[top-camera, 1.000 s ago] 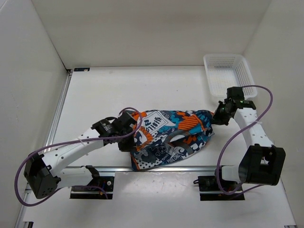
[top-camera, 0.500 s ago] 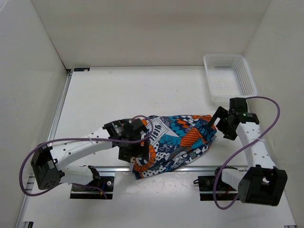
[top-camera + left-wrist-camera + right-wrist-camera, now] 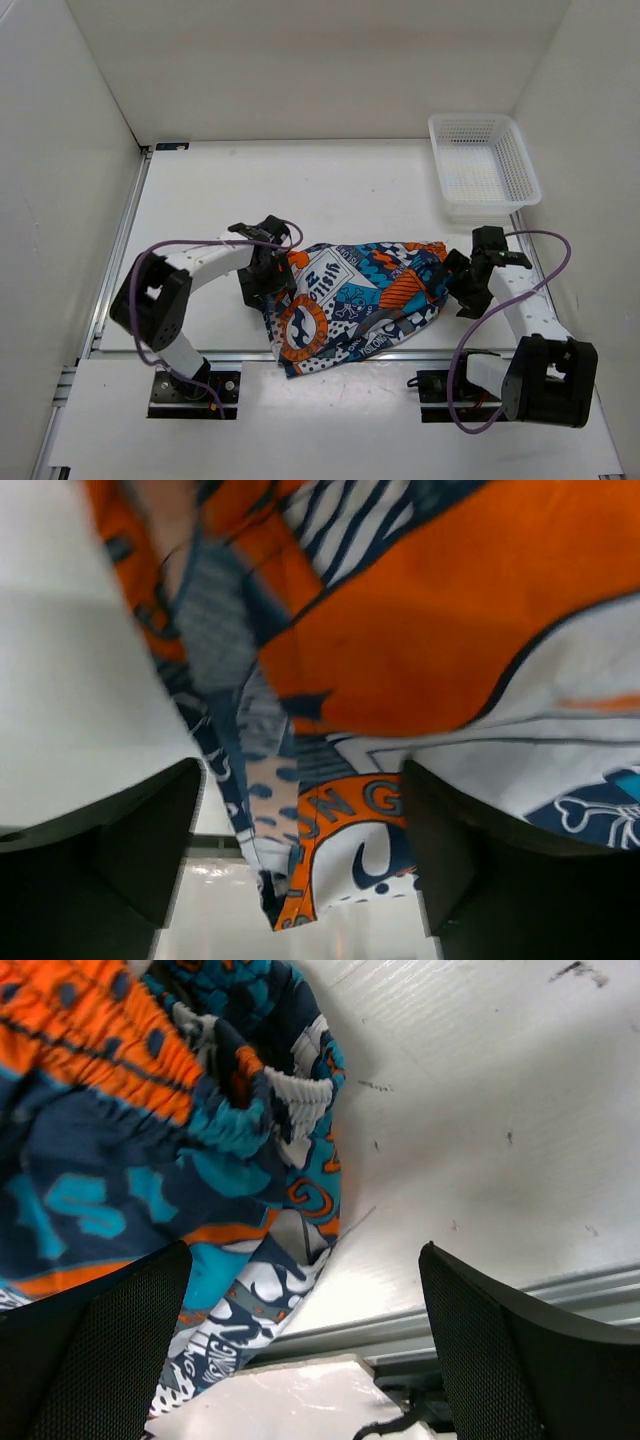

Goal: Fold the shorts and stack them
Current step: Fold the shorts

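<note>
The shorts [image 3: 360, 295], in a teal, orange, navy and white comic print, lie bunched and folded near the table's front edge. My left gripper [image 3: 262, 285] stands open at their left end. In the left wrist view the shorts [image 3: 400, 630] cover the middle and right of the frame and a hem corner hangs between the spread jaws of the left gripper [image 3: 300, 870], gripped by neither finger. My right gripper [image 3: 458, 280] is open at the right end. The right wrist view shows the gathered waistband of the shorts [image 3: 120, 1160] beside the left finger, with the right gripper [image 3: 310, 1350] holding nothing.
A white mesh basket [image 3: 483, 165] sits at the back right corner. A metal rail [image 3: 230, 352] runs along the table's front edge just below the shorts. White walls close in the left, back and right sides.
Both grippers have opened and let go of the shorts, which now lie lower and flatter near the front rail. The left arm's elbow has swung back; the right gripper has dropped nearer.
</note>
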Robot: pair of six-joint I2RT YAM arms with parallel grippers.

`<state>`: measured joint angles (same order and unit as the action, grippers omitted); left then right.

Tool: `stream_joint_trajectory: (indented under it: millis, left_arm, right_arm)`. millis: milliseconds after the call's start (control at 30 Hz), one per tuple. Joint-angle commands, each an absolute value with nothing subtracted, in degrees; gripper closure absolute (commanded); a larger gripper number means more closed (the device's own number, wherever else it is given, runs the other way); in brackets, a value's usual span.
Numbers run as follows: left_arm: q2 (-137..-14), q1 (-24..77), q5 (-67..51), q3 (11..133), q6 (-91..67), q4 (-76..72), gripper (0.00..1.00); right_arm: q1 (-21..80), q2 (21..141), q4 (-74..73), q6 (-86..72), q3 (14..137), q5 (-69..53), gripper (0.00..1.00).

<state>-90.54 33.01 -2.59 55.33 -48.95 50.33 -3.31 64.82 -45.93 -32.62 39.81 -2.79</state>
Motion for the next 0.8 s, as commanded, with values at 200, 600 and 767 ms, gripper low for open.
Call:
stream_joint_trajectory:
  millis: [200, 600, 767]
  left_arm:
    - [-101.4, 27.4, -5.6, 63.5, -42.7, 45.0, 0.81]
    - [-117.2, 13.1, -1.3, 97.5, -35.0, 53.9, 0.9]
    - [-122.2, 10.1, 2.1, 116.4, -31.8, 65.4, 0.69]
  right_arm:
    - [-2.1, 71.7, -31.2, -35.5, 35.0, -12.0, 0.31]
    - [10.3, 87.8, -17.5, -49.6, 46.0, -15.5, 0.99]
    - [19.5, 91.7, -25.3, -51.4, 59.6, -7.4, 0.43]
